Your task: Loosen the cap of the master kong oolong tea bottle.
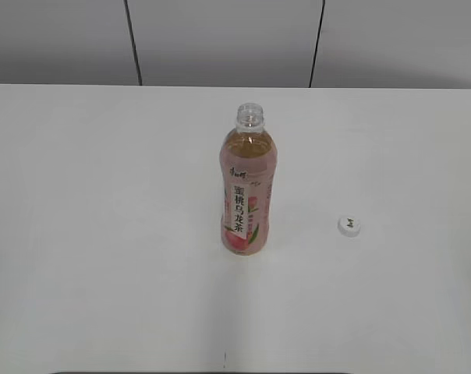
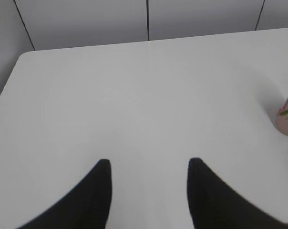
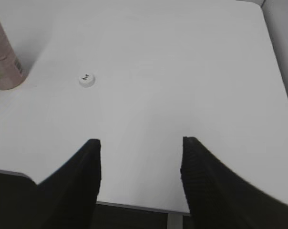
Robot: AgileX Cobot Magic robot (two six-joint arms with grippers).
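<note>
Cap (image 1: 348,226) lies off the bottle on the white table (image 1: 103,234), well to the right of the master kong oolong tea bottle (image 1: 247,191), which stands upright mid-table with its neck bare, seemingly open. Left gripper (image 2: 149,164) and right gripper (image 3: 140,143) hover spread, holding nothing, apart from both.

Bottle (image 1: 248,195) label — white strip reads 蜜桃乌龙茶, vertically
</note>
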